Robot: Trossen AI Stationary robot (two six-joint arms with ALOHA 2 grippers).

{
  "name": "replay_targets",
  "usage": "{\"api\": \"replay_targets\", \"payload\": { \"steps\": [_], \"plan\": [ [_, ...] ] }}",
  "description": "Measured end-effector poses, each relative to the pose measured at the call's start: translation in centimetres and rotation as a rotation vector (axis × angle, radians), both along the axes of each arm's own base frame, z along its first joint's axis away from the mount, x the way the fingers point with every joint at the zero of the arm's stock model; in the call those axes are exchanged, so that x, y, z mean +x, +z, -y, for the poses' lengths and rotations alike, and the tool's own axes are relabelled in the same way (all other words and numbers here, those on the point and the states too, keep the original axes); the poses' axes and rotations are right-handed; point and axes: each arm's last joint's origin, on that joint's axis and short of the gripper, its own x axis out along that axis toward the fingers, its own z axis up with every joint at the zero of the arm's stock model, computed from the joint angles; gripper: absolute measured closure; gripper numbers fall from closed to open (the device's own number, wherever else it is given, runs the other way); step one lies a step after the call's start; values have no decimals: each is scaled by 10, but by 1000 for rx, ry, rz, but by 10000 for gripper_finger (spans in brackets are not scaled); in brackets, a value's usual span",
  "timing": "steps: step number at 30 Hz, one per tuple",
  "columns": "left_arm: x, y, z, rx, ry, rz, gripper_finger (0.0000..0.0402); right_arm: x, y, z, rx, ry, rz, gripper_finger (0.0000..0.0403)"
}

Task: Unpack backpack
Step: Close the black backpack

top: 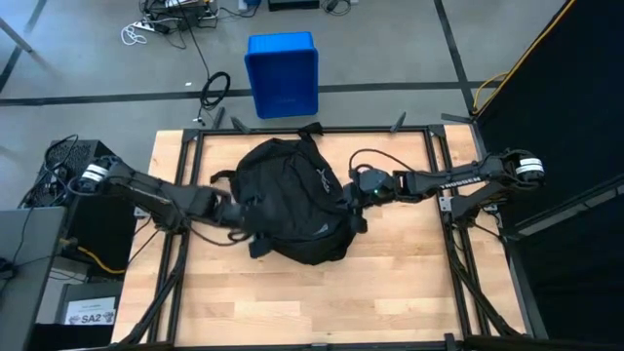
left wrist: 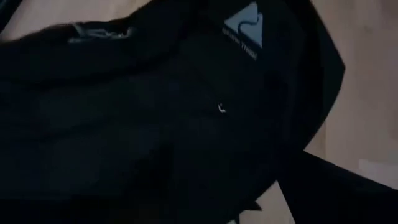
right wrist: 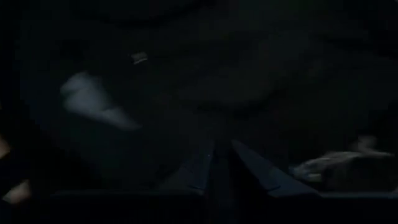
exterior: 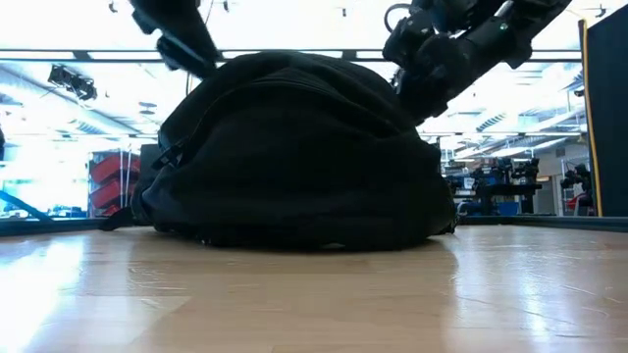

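Backpack (top: 292, 200) lies flat on the tabletop (top: 322, 302), in its far half and about midway between the left and right edges, a rounded black mound with no contents showing outside it. Its long axis runs from the far edge toward the near-right; the top loop end points at the far edge, toward the blue bin (top: 283, 73) on the floor beyond, and the broader bottom end faces the near edge. A strap trails off its left side.

The left hand (top: 237, 209) moves above the bag's left side with its fingers spread, gripping nothing. The right hand (top: 363, 187) presses on the middle of the right flank with its fingers closed almost together; the right wrist view is too dark to show whether they pinch a zipper pull, a fold of fabric or nothing.

My worry is the soft cloth. If the closed right hand has only a fold, a pull would lift or drag the whole bag toward the right edge without opening it, since the left hand does not pin it. A loose strap could also snag a finger.
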Motion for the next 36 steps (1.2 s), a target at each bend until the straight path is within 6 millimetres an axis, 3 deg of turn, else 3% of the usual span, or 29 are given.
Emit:
{"api": "replay_targets", "payload": {
  "steps": [7, 14, 21, 28, 36],
  "plan": [
    [-23, -47, 31, 16, 87, 6, 179, -1, -1, -17, 6, 153, -13, 401],
    [-44, -79, 35, 14, 229, -3, 194, 0, 0, -17, -3, 147, 0, 399],
    [-45, -81, 33, 27, 305, 54, 195, 0, -1, -18, -13, 155, 0, 399],
    [-45, -70, 48, -128, 329, 85, 195, -6, -11, -15, -63, 186, -18, 399],
    [-50, -72, 56, 6, 298, 205, 195, -12, -23, -5, -64, 149, -41, 397]
  ]
}}
